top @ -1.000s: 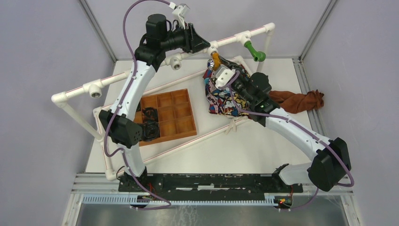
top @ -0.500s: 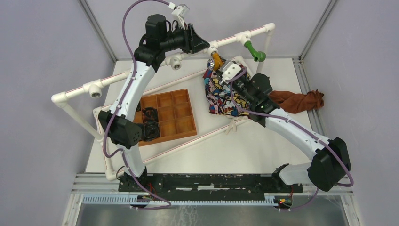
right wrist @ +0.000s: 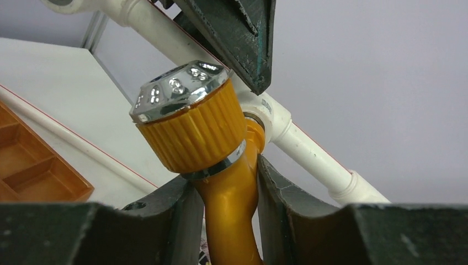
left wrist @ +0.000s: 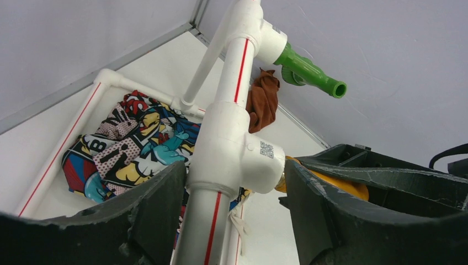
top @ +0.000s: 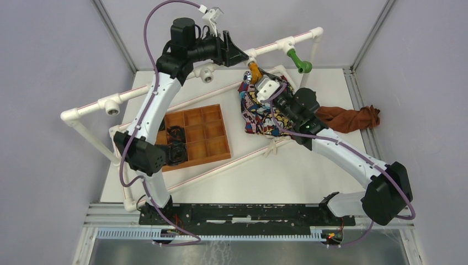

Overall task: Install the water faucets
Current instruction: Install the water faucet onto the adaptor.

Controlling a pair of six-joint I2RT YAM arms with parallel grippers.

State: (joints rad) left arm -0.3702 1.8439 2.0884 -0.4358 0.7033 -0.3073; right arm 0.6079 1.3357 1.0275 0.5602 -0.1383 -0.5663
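Room: grey-violet walls closed in three sides.
Surface: white table held an orange tray at 9 o'clock and a brown cloth at 3.
Left gripper: jaws stood wide, straddling the T-fitting.
Right gripper: clamped the orange-yellow faucet at 12 o'clock.
Green faucet: sat on the pipe at 1 o'clock.

Left pincer parted, right pincer clenched

Left gripper now stands wider about the white T-fitting; right gripper, clamping the orange-yellow faucet, sits slightly rolled.
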